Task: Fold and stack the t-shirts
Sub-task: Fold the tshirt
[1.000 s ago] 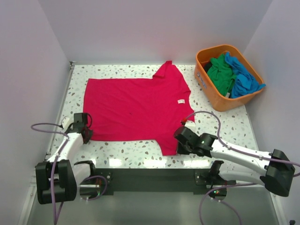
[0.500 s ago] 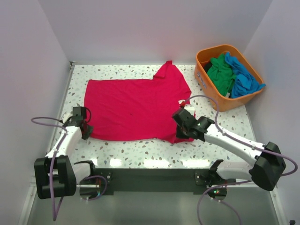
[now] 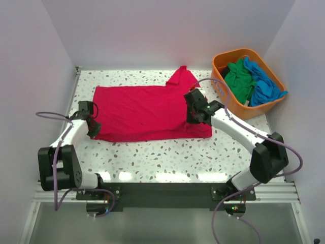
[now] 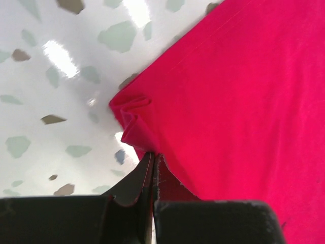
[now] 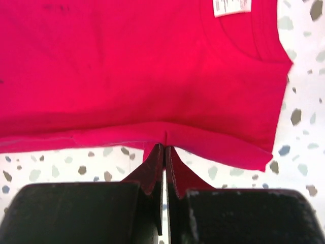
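The crimson red t-shirt [image 3: 142, 112] lies on the table, its near part folded up and over toward the back. My left gripper [image 3: 91, 125] is shut on the red shirt's near left corner [image 4: 134, 122], pinching a puckered edge. My right gripper [image 3: 197, 110] is shut on the folded edge of the red shirt [image 5: 165, 134] above its right part; the white neck label [image 5: 231, 6] shows ahead. The green t-shirt [image 3: 238, 80] and the bright blue t-shirt [image 3: 264, 87] lie bundled in the orange basket [image 3: 229, 105].
The orange basket stands at the back right of the speckled table [image 3: 167, 160]. White walls close the left, back and right sides. The arms' cables loop over the near table.
Both grippers have carried the red shirt's near edge away from the front, folding it over the shirt. The right arm swung far toward the back; the near sleeve is now hidden.
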Controlling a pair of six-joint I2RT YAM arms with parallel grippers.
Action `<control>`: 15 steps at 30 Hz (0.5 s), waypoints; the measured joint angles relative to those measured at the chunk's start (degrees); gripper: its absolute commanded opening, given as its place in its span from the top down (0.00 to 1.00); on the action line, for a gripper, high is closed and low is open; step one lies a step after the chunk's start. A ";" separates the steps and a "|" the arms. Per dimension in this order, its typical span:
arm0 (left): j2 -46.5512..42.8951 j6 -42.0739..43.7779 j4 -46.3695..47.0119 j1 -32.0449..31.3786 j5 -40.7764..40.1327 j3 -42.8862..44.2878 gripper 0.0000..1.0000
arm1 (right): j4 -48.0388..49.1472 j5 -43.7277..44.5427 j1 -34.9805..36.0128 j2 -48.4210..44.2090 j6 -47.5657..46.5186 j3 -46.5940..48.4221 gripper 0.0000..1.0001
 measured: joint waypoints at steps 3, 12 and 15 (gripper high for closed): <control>4.44 0.09 1.18 0.00 0.35 3.26 1.00 | 1.75 -1.36 -2.10 4.57 -1.31 2.97 1.00; 16.26 -0.04 3.04 0.00 0.00 12.68 0.17 | 5.57 -4.26 -6.88 20.31 -3.87 14.60 0.93; 19.26 0.00 3.15 0.00 -0.20 15.50 0.00 | 5.42 -4.59 -8.00 27.06 -5.27 21.24 0.58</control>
